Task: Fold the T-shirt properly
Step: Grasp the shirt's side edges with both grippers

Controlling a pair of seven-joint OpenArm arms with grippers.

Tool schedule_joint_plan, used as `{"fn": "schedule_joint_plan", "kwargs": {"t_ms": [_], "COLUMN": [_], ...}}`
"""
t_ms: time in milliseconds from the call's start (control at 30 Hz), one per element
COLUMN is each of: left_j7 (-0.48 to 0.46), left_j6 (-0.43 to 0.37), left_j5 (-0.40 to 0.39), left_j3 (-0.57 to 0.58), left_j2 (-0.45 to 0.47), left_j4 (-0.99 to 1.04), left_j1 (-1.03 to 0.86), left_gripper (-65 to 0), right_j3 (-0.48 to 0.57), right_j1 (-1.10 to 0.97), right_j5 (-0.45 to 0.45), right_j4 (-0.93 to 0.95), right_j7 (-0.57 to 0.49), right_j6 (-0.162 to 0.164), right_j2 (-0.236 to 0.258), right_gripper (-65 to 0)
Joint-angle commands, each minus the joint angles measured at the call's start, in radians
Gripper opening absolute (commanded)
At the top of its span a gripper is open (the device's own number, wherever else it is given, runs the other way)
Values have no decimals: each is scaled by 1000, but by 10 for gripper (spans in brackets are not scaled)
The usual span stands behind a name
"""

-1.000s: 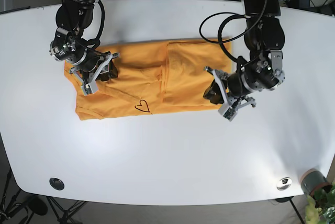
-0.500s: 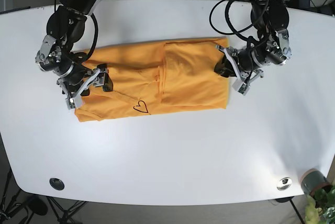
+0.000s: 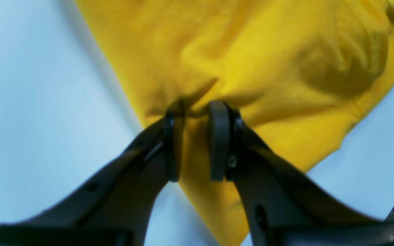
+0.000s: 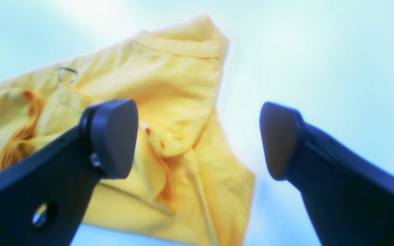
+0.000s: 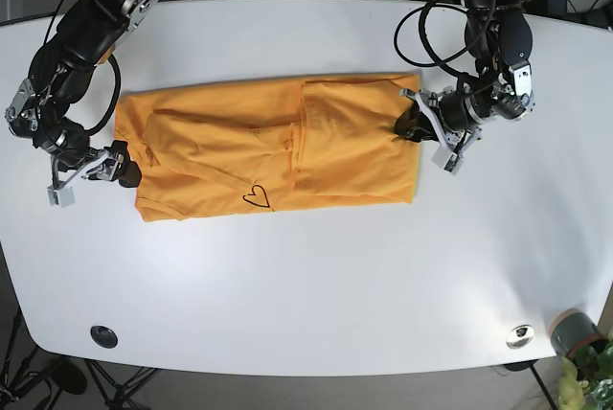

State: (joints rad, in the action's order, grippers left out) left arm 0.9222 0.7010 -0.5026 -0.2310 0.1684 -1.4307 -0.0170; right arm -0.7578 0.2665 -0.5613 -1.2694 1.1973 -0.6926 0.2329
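Orange-yellow cloth is bunched between the pads of your left gripper [image 3: 196,140]: in the left wrist view the two black fingers stand nearly together, pinching a raised fold of the T-shirt [image 3: 258,68] right at its edge, with a narrow strip of fabric showing in the slot between them. In the base view that gripper [image 5: 414,127] sits at the right edge of the shirt, in the right half of the frame.

Your right gripper [image 4: 197,140] is spread wide and holds nothing. Its left finger [image 4: 113,136] crosses in front of the T-shirt [image 4: 169,102], its right finger lies over bare white table [image 4: 320,61], and I cannot tell whether either touches the surface. In the base view it [image 5: 96,175] sits at the frame's left, just off the shirt's lower left corner.

The T-shirt [image 5: 268,147] lies flat in the upper middle of the table [image 5: 306,285], its right portion folded over, a small black heart [image 5: 258,196] near the lower edge.

Compared with half a second ago, your right gripper has slid left and down, off the cloth to a spot beside it. Your left gripper has come down and moved along the right edge, and the shirt's outline looks much the same.
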Motion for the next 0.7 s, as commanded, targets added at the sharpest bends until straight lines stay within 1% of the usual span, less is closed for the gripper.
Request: {"fn": "schedule_joint_plan", "kwargs": {"t_ms": [0,100,200,300,400,500,533,667], "left_j7": [1,1,1,1,1,1,-1,-1], "left_j6": [-3,-3,-3,-3,-3,-3,-3,-3], "left_j5": [12,14,15,15,15,17,17,17], "left_j3": [-3,-3,-5,-3,-3,-3,-3,-3], "left_j2": [18,18,38,41,41,44,46,46], "left_j4": [-6,-9,-8,-8,-8,-6,-3,32], "left_j1": [15,25,47,58,58,59,61,87], "left_gripper": [-540,-540,-540,-540,-540,-540,-540,-540], "right_j3": [-9,-10,-15,-12,-10,-9,-9,-9], "right_j1": [26,21,15,-6,-26,-52,-60,-72], "right_j5": [-16,-16,-16,-18,-18,-18,-18,-16], "right_j4": [78,141,191,202,191,119,84,-28], "right_j7": [-49,-87,-112,-116,-113,-93,-72,-18], "right_j6": [-6,-6,-6,-6,-6,-6,-6,-6], "right_j2": [50,66,64,56,21,-20,-50,-131], "right_gripper": [-119,-119,-120,-122,-122,-122,-122,-122]}}
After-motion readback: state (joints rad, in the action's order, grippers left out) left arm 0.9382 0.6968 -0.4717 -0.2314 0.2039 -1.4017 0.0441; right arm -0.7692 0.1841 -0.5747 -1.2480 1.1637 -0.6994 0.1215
